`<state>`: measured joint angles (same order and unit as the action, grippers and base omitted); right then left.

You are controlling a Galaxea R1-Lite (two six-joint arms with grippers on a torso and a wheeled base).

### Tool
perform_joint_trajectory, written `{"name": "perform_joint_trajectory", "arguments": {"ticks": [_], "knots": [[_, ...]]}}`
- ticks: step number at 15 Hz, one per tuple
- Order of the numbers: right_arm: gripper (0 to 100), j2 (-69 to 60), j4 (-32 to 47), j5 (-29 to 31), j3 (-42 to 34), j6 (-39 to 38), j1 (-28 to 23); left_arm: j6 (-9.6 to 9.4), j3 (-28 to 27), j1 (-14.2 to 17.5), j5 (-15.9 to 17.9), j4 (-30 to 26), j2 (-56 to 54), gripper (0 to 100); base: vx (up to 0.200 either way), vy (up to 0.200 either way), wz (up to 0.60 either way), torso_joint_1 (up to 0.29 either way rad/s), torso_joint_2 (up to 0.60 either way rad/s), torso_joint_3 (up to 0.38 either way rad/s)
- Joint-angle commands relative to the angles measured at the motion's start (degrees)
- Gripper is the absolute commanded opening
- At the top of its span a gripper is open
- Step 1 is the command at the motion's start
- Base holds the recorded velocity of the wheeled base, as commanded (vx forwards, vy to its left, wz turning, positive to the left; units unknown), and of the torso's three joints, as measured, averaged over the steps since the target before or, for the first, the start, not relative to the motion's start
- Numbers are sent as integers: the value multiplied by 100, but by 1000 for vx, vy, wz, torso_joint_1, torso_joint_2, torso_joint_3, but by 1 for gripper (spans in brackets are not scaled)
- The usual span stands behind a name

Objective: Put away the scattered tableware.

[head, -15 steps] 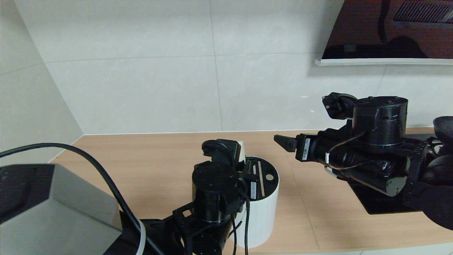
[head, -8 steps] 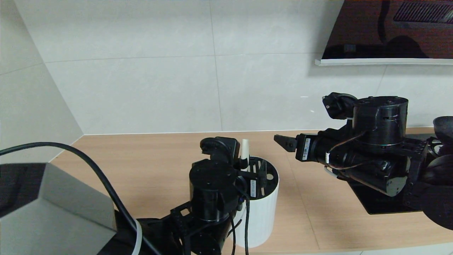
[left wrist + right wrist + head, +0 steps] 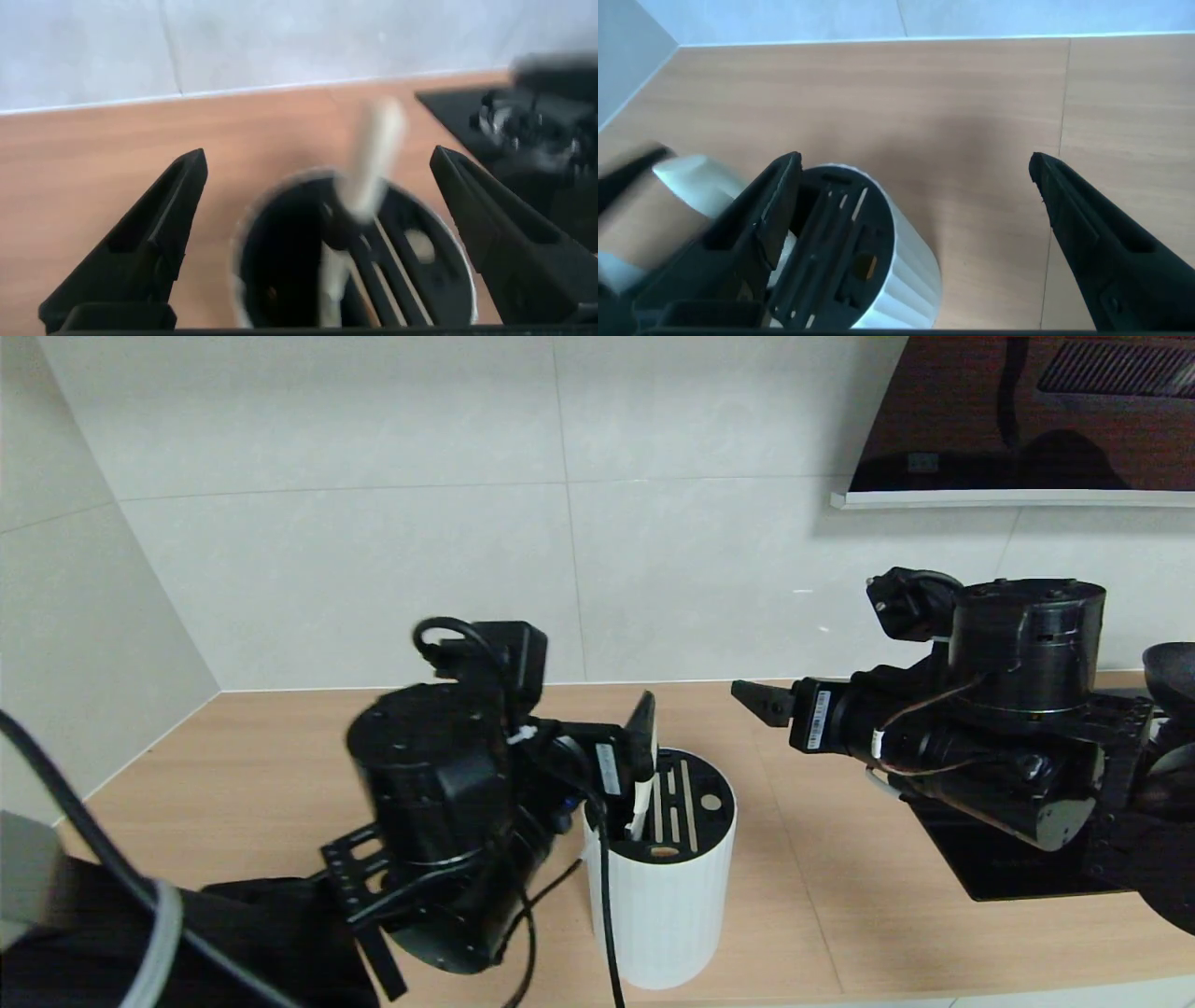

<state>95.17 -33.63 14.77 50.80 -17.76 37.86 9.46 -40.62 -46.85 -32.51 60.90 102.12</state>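
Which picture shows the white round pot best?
The head view: the white ribbed cylindrical holder stands nearly whole on the wooden counter. The left wrist view blurs its slotted top; the right wrist view cuts off its base.

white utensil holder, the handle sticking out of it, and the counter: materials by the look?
Holder: white, matte, vertically ribbed wall with a dark slotted top; likely moulded plastic, ceramic possible.
Handle: cream, smooth, rounded; plastic or ceramic, too blurred to tell.
Counter: pale wood grain, matte, with seam lines; wood or wood-look laminate.
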Motion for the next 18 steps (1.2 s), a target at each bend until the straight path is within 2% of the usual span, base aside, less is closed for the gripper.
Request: {"name": "perform_joint_trajectory", "arguments": {"ticks": [1, 3, 6, 8, 11, 13, 14, 16, 18], "knots": [[100, -245, -3, 78, -9, 1, -25, -58, 467, 598, 456, -79, -1194, 100, 0, 0, 0, 0, 0, 0], [100, -623, -3, 192, -61, 89, -315, -252, 1162, 1125, 948, -79, -1942, 100, 0, 0, 0, 0, 0, 0], [100, -1317, -56, 201, -641, 97, -816, -269, 1768, 1494, 966, -79, -2557, 100, 0, 0, 0, 0, 0, 0], [100, -2293, -64, 201, -1503, 133, -1088, -287, 2128, 1758, 966, -87, -3084, 100, 0, 0, 0, 0, 0, 0], [100, -3848, 6, 184, -2513, 634, -1457, -515, 2708, 1828, 975, -290, -4042, 100, 0, 0, 0, 0, 0, 0], [100, -4587, 6, 131, -3085, 1029, -1677, -621, 2928, 2268, 1045, -922, -4675, 100, 0, 0, 0, 0, 0, 0], [100, -5114, 6, 148, -3419, 1099, -1870, -621, 2963, 2716, 1054, -1643, -5299, 100, 0, 0, 0, 0, 0, 0], [100, -6010, 182, 192, -3612, 1275, -2152, -630, 2928, 2866, 1115, -2953, -6591, 100, 0, 0, 0, 0, 0, 0], [100, -7030, 1017, 192, -3612, 1548, -2494, -647, 2893, 3270, 1353, -4271, -7804, 100, 0, 0, 0, 0, 0, 0]]}}
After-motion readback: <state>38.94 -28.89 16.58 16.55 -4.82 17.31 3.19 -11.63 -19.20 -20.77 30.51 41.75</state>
